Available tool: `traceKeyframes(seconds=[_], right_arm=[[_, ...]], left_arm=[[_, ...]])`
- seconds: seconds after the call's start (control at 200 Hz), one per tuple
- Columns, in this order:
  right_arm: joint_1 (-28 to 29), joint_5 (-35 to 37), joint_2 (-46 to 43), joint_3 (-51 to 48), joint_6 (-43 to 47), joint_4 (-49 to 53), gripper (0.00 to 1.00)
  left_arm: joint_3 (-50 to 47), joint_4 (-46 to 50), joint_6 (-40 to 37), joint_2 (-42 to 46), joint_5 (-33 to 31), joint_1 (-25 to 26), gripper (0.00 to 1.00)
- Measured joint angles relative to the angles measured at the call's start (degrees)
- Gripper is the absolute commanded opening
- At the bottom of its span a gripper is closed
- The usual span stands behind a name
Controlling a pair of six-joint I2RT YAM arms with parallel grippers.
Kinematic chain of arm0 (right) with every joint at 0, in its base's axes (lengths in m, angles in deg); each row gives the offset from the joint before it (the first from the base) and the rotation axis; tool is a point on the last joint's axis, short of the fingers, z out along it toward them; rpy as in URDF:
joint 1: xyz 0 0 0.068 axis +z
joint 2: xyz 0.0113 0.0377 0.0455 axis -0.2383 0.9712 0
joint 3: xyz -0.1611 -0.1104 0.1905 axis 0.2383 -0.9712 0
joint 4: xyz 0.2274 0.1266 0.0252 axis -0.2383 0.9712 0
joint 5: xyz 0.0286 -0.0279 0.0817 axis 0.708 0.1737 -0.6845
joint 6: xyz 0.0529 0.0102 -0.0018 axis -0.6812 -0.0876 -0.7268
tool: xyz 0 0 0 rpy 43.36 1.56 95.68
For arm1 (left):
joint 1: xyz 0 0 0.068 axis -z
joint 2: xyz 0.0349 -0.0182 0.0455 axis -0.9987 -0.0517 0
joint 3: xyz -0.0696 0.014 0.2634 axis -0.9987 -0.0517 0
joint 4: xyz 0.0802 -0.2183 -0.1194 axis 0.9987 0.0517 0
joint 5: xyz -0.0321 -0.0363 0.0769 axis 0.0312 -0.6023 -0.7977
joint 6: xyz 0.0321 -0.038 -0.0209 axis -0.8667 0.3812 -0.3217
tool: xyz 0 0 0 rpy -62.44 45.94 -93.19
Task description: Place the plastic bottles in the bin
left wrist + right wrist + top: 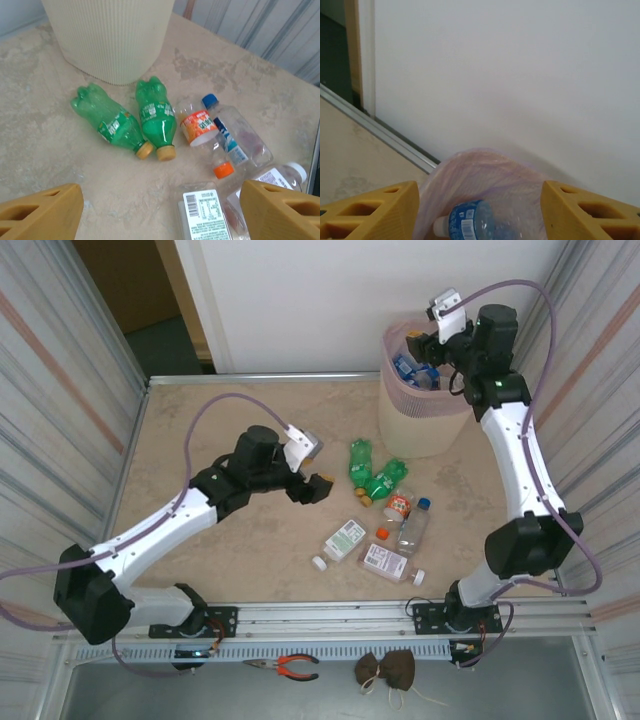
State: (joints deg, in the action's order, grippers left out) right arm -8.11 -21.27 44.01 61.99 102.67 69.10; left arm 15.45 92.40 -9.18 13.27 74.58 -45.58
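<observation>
From above, the left hand (312, 487) hovers over the worktop (200, 430) beside the green bottles (383, 480), and the right hand (425, 342) hangs above the bin (415, 425). The left wrist view shows its fingers (42, 210) spread and empty, with bottles lying loose near the bin. The right wrist view shows its fingers parted over a blue-labelled bottle (470, 222) inside the pink liner (485, 170).

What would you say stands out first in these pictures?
The tall beige bin at the far right of the table stands out, with the right claw open above its pink liner. Before it, two green bottles lie side by side next to clear ones, the left claw open nearby.
</observation>
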Motion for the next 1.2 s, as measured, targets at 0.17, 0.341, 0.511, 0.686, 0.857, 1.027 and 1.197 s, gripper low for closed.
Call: traceKeyframes(seconds=[0.17,0.341,0.511,0.686,0.857,1.027,1.197], right_arm=[[-0.46,1.6,-0.96,-1.05,-6.27,2.34,0.57],[-1.2,2.93,0.02,-1.11,-11.61,5.07,0.52],[-1.22,3.13,0.04,-3.8,-16.02,5.77,0.46],[-1.2,3.15,0.11,-5.97,-19.26,6.43,0.37],[-1.81,1.18,5.6,0.37,-21.9,6.43,0.31],[-2.01,-0.37,18.62,15.54,-23.69,7.06,0.26],[-2.01,-1.22,27.28,23.26,-24.26,8.81,0.24]], left_arm=[[0.0,1.27,-0.37,-1.16,-0.46,1.11,0.8],[0.0,2.1,-0.39,-1.38,-1.92,2.14,0.79],[-0.04,4.57,-0.61,-2.89,-4.55,4.68,0.78],[-0.24,8.02,-0.59,-5.33,-7.34,8.46,0.78],[-2.29,8.94,-0.07,-5.55,-8.39,10.43,0.77],[-4.42,8.98,1.36,-5.53,-9.57,10.49,0.77],[-5.2,8.87,2.56,-4.37,-10.71,10.69,0.77]])
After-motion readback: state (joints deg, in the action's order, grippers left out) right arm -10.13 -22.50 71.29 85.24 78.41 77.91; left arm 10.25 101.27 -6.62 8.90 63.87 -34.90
